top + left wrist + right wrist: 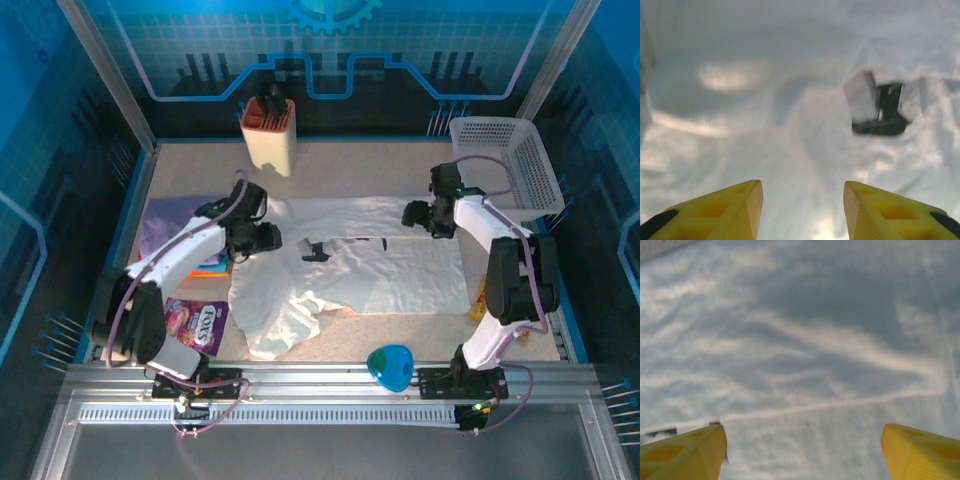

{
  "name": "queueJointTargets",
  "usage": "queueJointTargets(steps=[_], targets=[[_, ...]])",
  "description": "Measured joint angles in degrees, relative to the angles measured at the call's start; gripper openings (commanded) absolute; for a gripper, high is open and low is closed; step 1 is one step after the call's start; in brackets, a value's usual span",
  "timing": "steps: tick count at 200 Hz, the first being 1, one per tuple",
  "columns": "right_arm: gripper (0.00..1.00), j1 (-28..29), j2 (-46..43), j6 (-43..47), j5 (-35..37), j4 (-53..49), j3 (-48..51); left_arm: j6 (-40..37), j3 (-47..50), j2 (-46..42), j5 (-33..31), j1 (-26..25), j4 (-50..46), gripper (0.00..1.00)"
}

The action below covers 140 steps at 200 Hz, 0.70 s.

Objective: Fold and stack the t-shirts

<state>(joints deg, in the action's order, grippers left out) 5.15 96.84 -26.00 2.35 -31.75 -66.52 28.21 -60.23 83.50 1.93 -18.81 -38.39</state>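
Note:
A large white t-shirt (370, 270) lies spread and wrinkled across the middle of the table, with small dark marks (316, 250) near its upper middle. My left gripper (268, 238) hovers over the shirt's left upper edge, open, with white cloth (790, 125) and a dark mark (880, 112) beneath it. My right gripper (415, 215) is over the shirt's upper right edge, open wide above bare cloth (805, 365). A folded lavender garment (170, 218) with an orange-edged one (212, 266) sits at the left, partly under my left arm.
A shiny purple snack packet (195, 325) lies at the front left. A white perforated basket (505, 160) stands at the back right, a beige holder (270, 135) at the back middle. A blue-green object (390, 366) rests at the front edge.

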Motion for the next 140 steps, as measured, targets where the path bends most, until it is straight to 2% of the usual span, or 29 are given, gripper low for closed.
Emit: queueJointTargets(steps=[5,12,32,63,120,140], targets=[[0.86,0.1,-1.6,-0.2,-0.2,-0.3,1.2,0.6,1.7,-2.2,0.6,0.0,-0.7,0.49],[0.93,0.1,-3.8,-0.5,-0.9,-0.7,2.9,1.6,3.8,-4.9,1.4,0.0,-1.5,0.5],[1.0,0.1,-10.7,-1.2,-1.5,-2.6,7.1,5.1,10.3,-14.1,3.8,0.0,-4.5,0.5],[1.0,0.1,-18.4,-1.9,-2.7,-5.2,11.5,12.9,17.7,-26.6,6.7,-2.1,-9.2,0.48],[1.0,-1.1,-24.3,-3.7,-6.5,-9.2,17.4,32.8,31.0,-41.4,7.2,-16.8,-13.3,0.47],[1.0,-1.2,-25.6,-4.2,-6.5,-10.1,19.1,39.7,34.2,-44.0,6.6,-22.3,-13.2,0.46]])
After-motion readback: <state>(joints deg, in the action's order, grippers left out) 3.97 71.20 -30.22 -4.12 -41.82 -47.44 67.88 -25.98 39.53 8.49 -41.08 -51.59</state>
